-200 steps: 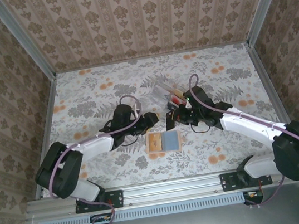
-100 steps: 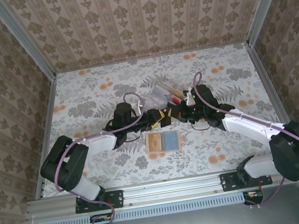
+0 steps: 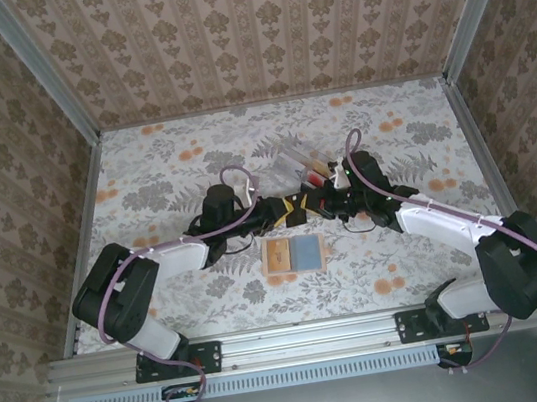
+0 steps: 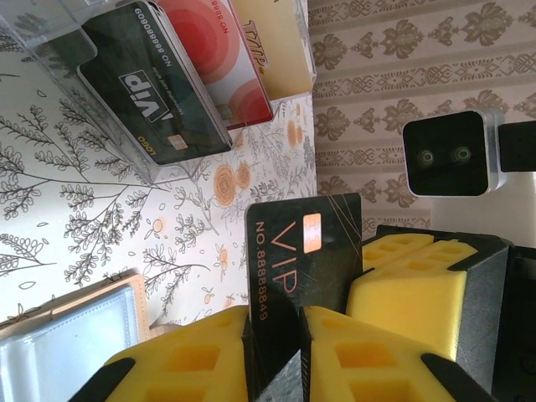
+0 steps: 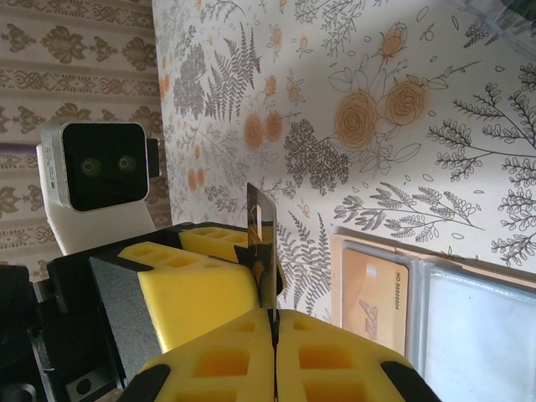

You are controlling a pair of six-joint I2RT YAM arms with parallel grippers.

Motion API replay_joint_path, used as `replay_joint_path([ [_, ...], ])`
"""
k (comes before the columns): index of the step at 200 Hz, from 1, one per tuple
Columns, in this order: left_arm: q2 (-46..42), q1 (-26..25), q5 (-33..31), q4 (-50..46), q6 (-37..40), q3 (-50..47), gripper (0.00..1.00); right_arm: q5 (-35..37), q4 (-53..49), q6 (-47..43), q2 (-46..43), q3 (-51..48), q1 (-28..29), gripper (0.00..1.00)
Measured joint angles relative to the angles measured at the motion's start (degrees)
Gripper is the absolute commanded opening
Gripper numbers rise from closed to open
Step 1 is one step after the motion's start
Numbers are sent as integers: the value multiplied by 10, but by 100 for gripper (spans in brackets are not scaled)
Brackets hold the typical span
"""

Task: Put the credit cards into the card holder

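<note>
A dark VIP credit card [image 4: 306, 243] hangs above the table between both arms. My right gripper [image 5: 275, 318] is shut on one end of it, and the card [image 5: 262, 226] shows edge-on there. My left gripper [image 4: 276, 314] has its jaws narrowed around the card's other end, with a gap still showing between the pads. The two grippers, left [image 3: 281, 214] and right [image 3: 308, 205], meet nose to nose. The card holder [image 3: 307, 252] lies open just in front of them with an orange-tan card [image 5: 373, 301] in one pocket. A dark card [image 4: 155, 92] and a red card [image 4: 213, 59] lie in the clear tray.
The clear plastic tray [image 3: 304, 167] sits just behind the grippers, with a yellowish card [image 4: 268, 42] beside the red one. Patterned walls ring the table; a metal rail runs along the near edge.
My left gripper has moved right to meet the right gripper, and its jaws have narrowed around the dark card. The right gripper has kept its grip and shifted slightly left.
</note>
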Motion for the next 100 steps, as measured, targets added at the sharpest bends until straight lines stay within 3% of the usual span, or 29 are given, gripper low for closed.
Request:
replay_joint_path([
  [100,-25,0,-7,-46,25,-1,6,-4,-24,-17,27,5,-2,15],
])
